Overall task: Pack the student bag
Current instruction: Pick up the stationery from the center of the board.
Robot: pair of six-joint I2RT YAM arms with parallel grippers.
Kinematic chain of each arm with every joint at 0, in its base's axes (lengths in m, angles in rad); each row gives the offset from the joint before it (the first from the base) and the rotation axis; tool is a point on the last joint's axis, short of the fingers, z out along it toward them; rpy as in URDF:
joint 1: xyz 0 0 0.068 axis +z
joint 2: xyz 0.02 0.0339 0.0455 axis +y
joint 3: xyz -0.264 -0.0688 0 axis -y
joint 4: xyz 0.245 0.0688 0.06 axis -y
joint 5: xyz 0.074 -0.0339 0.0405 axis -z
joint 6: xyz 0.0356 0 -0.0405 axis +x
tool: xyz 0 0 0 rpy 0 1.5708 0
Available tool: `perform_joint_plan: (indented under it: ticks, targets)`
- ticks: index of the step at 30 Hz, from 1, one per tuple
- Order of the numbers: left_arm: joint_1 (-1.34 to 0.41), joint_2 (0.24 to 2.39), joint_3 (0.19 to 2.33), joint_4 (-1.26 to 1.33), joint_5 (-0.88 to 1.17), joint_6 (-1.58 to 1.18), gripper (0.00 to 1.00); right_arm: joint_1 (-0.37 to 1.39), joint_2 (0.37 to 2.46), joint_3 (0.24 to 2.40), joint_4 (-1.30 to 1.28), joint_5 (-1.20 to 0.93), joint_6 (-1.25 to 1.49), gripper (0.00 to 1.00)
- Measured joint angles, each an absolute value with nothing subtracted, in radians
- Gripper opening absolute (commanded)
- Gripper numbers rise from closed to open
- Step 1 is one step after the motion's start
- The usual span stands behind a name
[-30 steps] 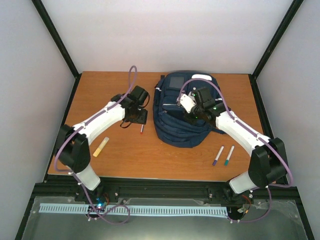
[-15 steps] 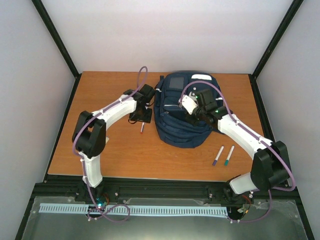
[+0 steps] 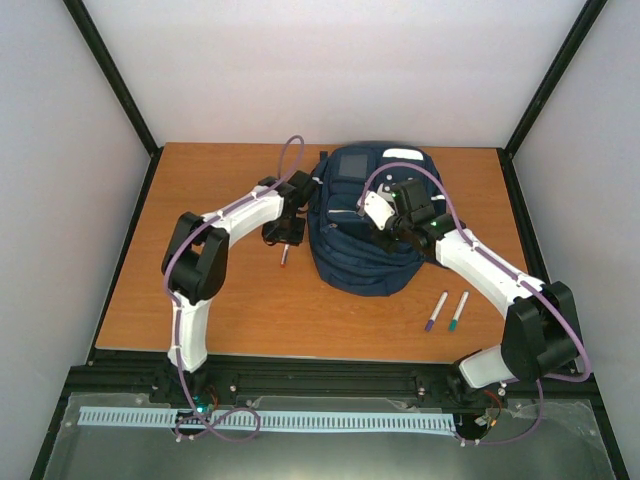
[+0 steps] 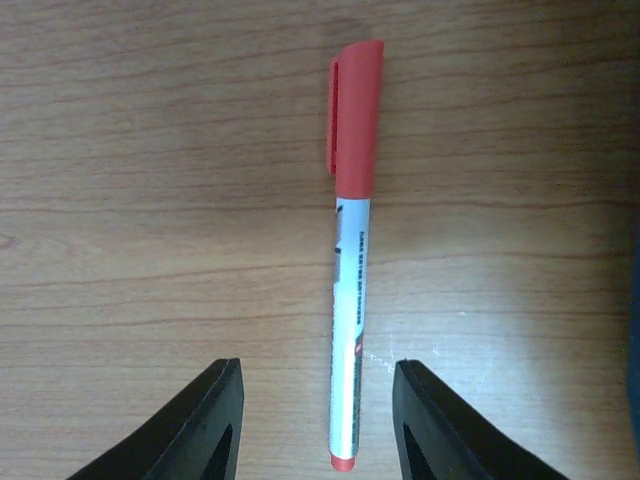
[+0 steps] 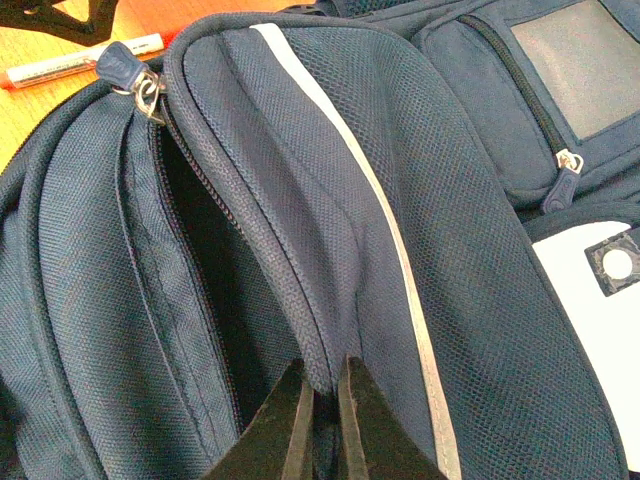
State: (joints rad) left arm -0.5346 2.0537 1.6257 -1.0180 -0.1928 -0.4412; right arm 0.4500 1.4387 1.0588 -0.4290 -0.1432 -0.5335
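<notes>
No word, brand or number can be read. The red-capped pen [image 4: 350, 330], in the middle of the left wrist view, has a line of tiny dark print along its white barrel, too small to make out. On the student bag [image 5: 450, 200], the white patch [image 5: 585, 320] at the right edge of the right wrist view bears a grey square tag [image 5: 615, 263] marked only with a ring.

place: robot lab test cell | evidence: plain white walls [image 3: 330, 70], black frame posts [image 3: 113, 78], wooden table [image 3: 250, 300]
</notes>
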Motion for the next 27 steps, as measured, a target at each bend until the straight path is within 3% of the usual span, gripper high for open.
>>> perform_joint_plan:
  ticks: [19,23,27]
  targets:
    - [-0.534,2.177,1.705,-1.031,-0.208,-0.445,0.25,0.432,1.439,1.058,-0.426,-0.171,-0.533,0.03]
    - [-0.533,2.21,1.735,-1.04,-0.214,-0.445,0.13,0.431,1.439,1.058,-0.426,-0.174,-0.533,0.03]
    - [-0.533,2.231,1.748,-1.047,-0.214,-0.448,0.07,0.43,1.439,1.058,-0.426,-0.176,-0.533,0.03]
